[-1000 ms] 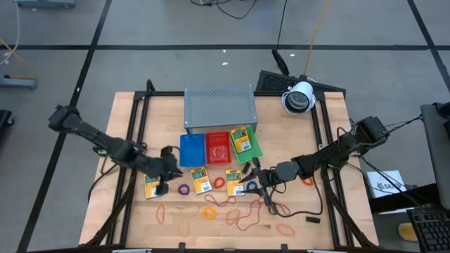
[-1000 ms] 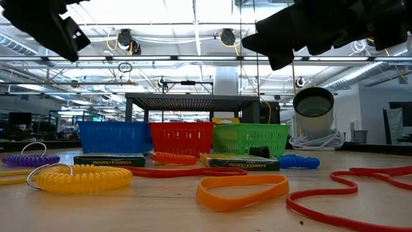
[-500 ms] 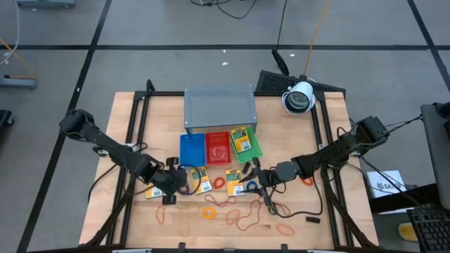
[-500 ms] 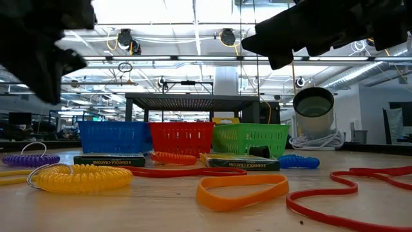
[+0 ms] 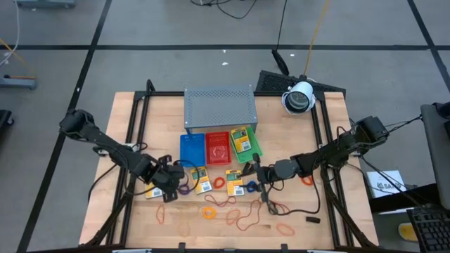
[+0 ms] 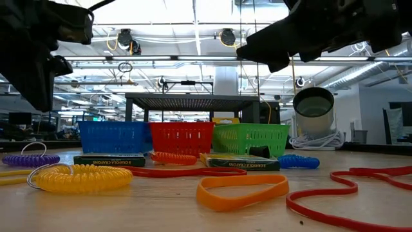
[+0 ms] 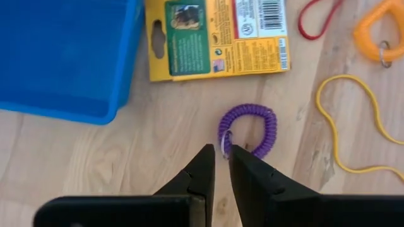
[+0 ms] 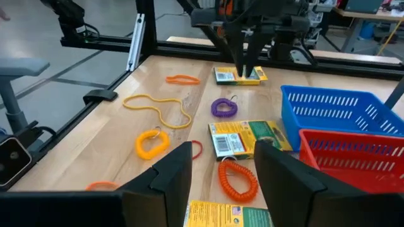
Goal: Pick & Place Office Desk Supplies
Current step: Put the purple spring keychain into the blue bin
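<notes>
My left gripper [image 7: 219,150] hangs above a small purple coil ring [image 7: 247,130] that lies flat on the wood, its fingers open only a narrow gap. In the high view the left gripper [image 5: 171,184] stands just left of the purple ring [image 5: 184,188]. A yellow-and-green packet [image 7: 218,36] lies flat beyond the ring. My right gripper [image 5: 257,177] is open and hovers over the table's middle, by another packet [image 5: 235,181] and a blue coil ring [image 8: 238,180]. Both grippers are off the table in the low view.
Blue tray [image 5: 192,149], red tray [image 5: 218,147] and green tray [image 5: 250,149] sit in front of the grey shelf [image 5: 219,107]; a packet [image 5: 241,140] lies in the green one. Red and orange rubber bands [image 5: 242,218] and a yellow coil [image 6: 80,178] litter the near part.
My left arm has come down, its gripper staying near the leftmost packet and the purple coil ring. The supplies on the table have not moved.
</notes>
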You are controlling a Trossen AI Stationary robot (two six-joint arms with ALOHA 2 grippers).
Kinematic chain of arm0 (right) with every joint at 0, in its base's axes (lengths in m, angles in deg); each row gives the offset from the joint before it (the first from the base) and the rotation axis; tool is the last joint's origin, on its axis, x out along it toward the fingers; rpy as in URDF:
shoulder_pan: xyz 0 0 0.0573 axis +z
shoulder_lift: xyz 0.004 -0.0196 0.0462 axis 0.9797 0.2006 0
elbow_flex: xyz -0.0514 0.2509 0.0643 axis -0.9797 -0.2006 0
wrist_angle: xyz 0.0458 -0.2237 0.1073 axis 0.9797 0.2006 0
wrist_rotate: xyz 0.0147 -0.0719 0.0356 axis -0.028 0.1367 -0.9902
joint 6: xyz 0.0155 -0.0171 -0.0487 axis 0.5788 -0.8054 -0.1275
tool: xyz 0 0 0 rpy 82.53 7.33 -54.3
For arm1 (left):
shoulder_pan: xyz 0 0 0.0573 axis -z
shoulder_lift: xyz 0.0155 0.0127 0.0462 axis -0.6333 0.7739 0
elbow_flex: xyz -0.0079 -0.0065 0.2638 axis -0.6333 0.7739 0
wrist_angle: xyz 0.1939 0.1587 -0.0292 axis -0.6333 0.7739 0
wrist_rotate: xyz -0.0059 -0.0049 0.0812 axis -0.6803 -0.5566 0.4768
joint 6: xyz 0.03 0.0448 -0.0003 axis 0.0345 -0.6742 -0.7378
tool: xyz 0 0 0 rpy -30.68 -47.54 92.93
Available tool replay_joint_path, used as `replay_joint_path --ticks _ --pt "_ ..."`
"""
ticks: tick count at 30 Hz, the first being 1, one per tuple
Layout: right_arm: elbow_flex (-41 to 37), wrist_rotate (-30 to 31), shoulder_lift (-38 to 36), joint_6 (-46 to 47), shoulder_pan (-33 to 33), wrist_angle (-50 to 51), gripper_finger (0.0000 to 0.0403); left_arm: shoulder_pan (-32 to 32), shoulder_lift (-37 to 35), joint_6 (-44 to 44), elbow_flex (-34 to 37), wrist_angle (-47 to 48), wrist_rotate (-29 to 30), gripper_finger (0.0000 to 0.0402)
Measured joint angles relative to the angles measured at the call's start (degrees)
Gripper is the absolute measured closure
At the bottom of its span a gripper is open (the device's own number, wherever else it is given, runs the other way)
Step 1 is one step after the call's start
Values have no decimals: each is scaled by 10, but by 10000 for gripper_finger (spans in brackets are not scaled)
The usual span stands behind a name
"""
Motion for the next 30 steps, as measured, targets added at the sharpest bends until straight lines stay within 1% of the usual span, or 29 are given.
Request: replay_joint_path --ticks 3,10,14,18,27,30 --pt "0 0 0 9 0 9 243 0 0 13 0 3 0 316" --pt "0 0 0 12 0 12 243 12 0 31 0 -4 0 224" --pt "0 0 0 12 0 12 243 18 0 54 0 -4 0 195" --pt "0 0 0 12 0 12 243 18 0 59 5 -8 20 192" --pt "0 0 0 12 0 12 243 8 0 91 44 -20 25 225" --pt "0 0 0 12 0 12 243 8 0 96 56 -44 24 232"
